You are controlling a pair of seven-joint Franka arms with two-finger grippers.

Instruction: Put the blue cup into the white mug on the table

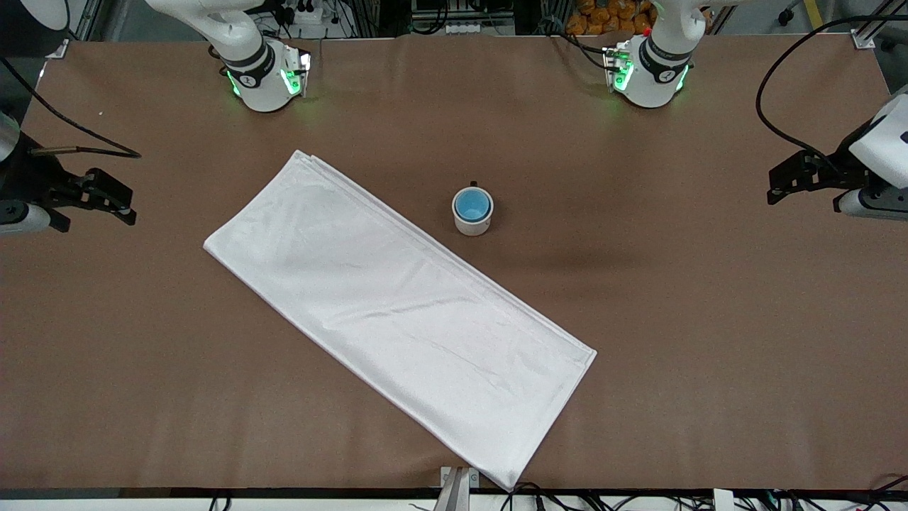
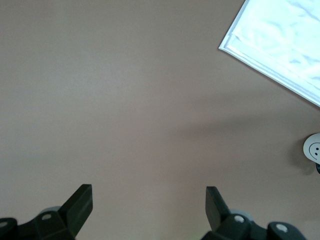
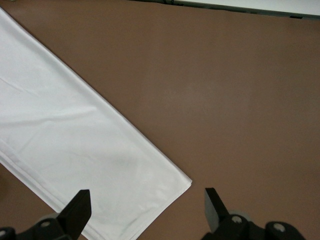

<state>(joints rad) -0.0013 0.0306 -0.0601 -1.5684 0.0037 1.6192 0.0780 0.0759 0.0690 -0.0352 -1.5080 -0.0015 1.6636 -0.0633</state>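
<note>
The blue cup (image 1: pixel 472 205) sits upright inside the white mug (image 1: pixel 473 221), which stands on the brown table (image 1: pixel 638 298) near its middle, black handle toward the robots' bases. An edge of the mug (image 2: pixel 312 148) shows in the left wrist view. My left gripper (image 1: pixel 774 187) hangs open and empty over the left arm's end of the table; its fingers (image 2: pixel 80 202) frame only bare table. My right gripper (image 1: pixel 122 204) hangs open and empty over the right arm's end, and the right wrist view has its fingers (image 3: pixel 77 210) above a corner of the cloth.
A long white folded cloth (image 1: pixel 397 312) lies diagonally from beside the mug toward the table's front edge; it also shows as the cloth (image 2: pixel 285 45) in the left wrist view and the cloth (image 3: pixel 75 135) in the right wrist view. Black cables trail at both ends.
</note>
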